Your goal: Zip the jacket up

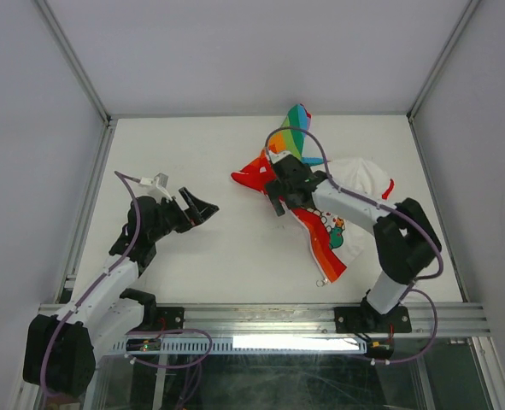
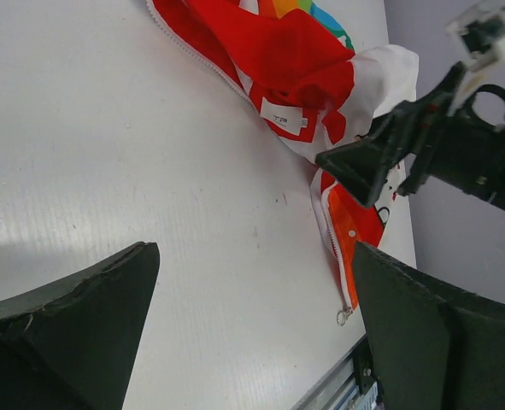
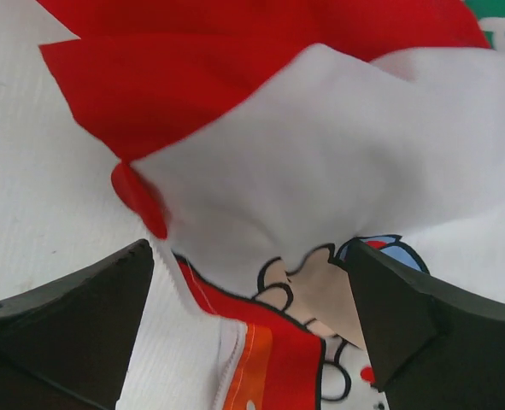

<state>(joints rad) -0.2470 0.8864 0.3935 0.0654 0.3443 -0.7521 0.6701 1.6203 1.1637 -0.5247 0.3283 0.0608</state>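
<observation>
The jacket [image 1: 320, 184] lies crumpled on the right half of the table, red hood to the left, a rainbow sleeve at the back, white body to the right. One open front edge runs toward the near edge and ends in a zipper pull [image 1: 322, 281], which also shows in the left wrist view [image 2: 344, 317]. My right gripper [image 1: 277, 206] is open just above the jacket, its jaws straddling the white printed fabric [image 3: 320, 188] and the zipper edge [image 3: 226, 376]. My left gripper [image 1: 206, 208] is open and empty over bare table, left of the jacket [image 2: 295, 77].
The white table [image 1: 192, 162] is walled by a metal frame and grey panels at the back and sides. A metal rail [image 1: 261, 320] runs along the near edge by the arm bases.
</observation>
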